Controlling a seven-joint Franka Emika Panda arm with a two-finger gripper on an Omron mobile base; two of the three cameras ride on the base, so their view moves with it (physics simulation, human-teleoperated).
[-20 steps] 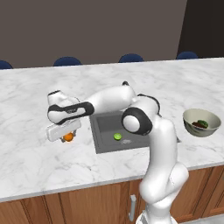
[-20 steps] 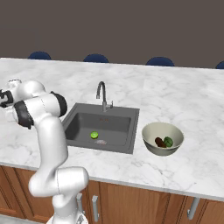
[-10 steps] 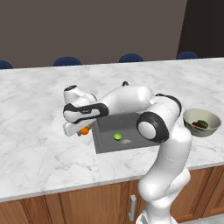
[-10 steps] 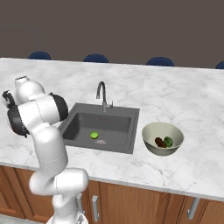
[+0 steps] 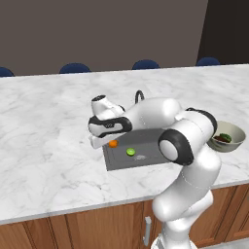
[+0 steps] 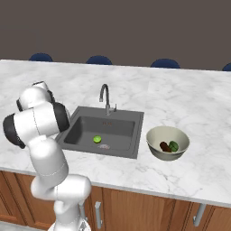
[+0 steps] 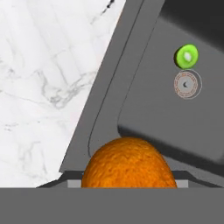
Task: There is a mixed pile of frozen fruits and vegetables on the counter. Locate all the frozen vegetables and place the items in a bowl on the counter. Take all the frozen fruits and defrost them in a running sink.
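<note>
Orange ball (image 7: 128, 162) sits at the end effector (image 5: 110, 144), pinched there, over the left rim of the sink (image 5: 146, 158); in the left base view the ball (image 5: 113, 143) shows just under the hand, above the basin's near-left corner. In the hand view it fills the bottom centre, with the sink edge and white marble bench (image 7: 48, 78) to its left. Fingertips themselves are only partly hidden by the ball.

Lime-green piece (image 7: 187, 56) lies on the sink floor just beside the round drain (image 7: 187, 85); same piece (image 6: 97, 139) in the right base view, near the basin's middle. Faucet (image 6: 106, 97) stands at the sink's back edge.

Bowl (image 6: 168, 143) rests on the bench right of the sink, apart from it, holding the dark brown piece (image 6: 165, 146) and dark green piece (image 6: 173, 145) side by side. Blue chair tops (image 6: 98, 60) line the far edge of the bench.
</note>
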